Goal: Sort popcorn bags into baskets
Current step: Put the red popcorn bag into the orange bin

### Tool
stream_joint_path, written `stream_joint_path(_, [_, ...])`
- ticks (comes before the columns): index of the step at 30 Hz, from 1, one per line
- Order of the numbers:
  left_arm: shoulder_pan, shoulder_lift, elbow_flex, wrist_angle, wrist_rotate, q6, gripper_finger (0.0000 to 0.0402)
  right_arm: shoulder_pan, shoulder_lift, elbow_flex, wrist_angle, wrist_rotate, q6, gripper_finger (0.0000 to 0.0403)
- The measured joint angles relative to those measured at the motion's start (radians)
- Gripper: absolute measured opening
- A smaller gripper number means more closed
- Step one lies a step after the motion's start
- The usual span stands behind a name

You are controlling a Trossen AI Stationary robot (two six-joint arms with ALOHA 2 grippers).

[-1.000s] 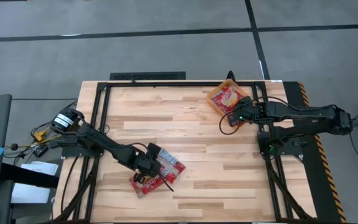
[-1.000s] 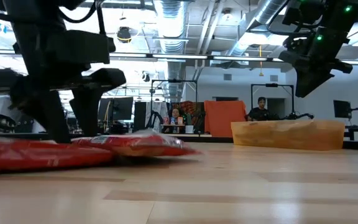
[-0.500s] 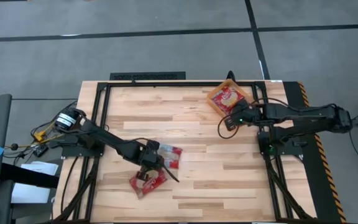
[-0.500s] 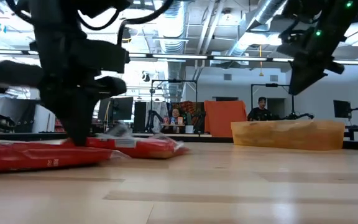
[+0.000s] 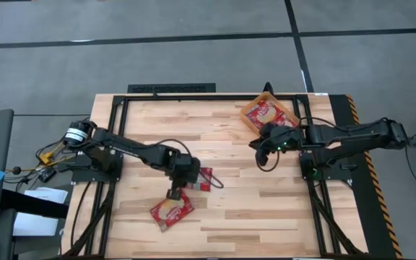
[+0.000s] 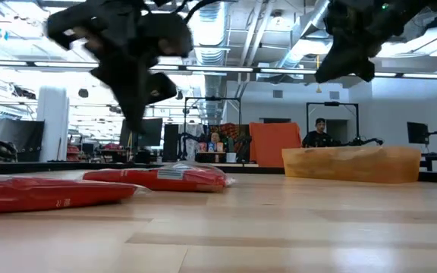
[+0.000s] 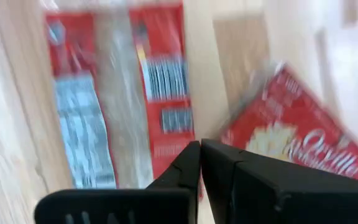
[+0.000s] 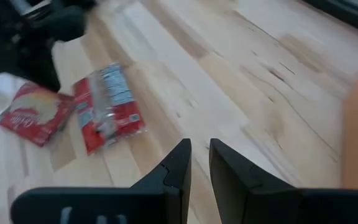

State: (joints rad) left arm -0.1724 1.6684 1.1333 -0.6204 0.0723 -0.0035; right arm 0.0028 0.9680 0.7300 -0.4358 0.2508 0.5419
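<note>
Left gripper (image 5: 176, 189): jaws shut, empty, above two popcorn bags (image 5: 172, 210) near table's (image 5: 251, 209) front edge.
Right gripper (image 5: 266, 150): narrow gap, empty, beside basket (image 5: 250, 119) at back right corner.
Step tip: reopen before descending (closed fingers only push).
View note: left wrist view shows barcode side (image 7: 166, 81); low view hides it.

Two dark jointed arms with black cables.
</note>
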Motion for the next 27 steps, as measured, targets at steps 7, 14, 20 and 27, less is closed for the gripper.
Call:
stream_joint_path(7, [0.054,0.0,0.029,-0.017,-0.065,0.004,0.0,0.039,0.0,0.0,-0.018,-0.001,-0.027,0.0121])
stream_joint_path(14, [0.128,0.0,0.029,-0.034,-0.131,0.01,0.0031,0.05,0.002,0.0,-0.022,-0.001,-0.019,0.0212])
stream_joint_path(20, [0.2,0.001,0.011,-0.008,-0.026,0.027,0.0138,0.05,0.003,0.0,-0.023,0.002,-0.019,0.0253])
stream_joint_path(27, [0.227,0.002,-0.069,0.028,0.021,0.051,0.0266,0.05,0.002,0.0,-0.028,0.011,-0.018,0.0254])
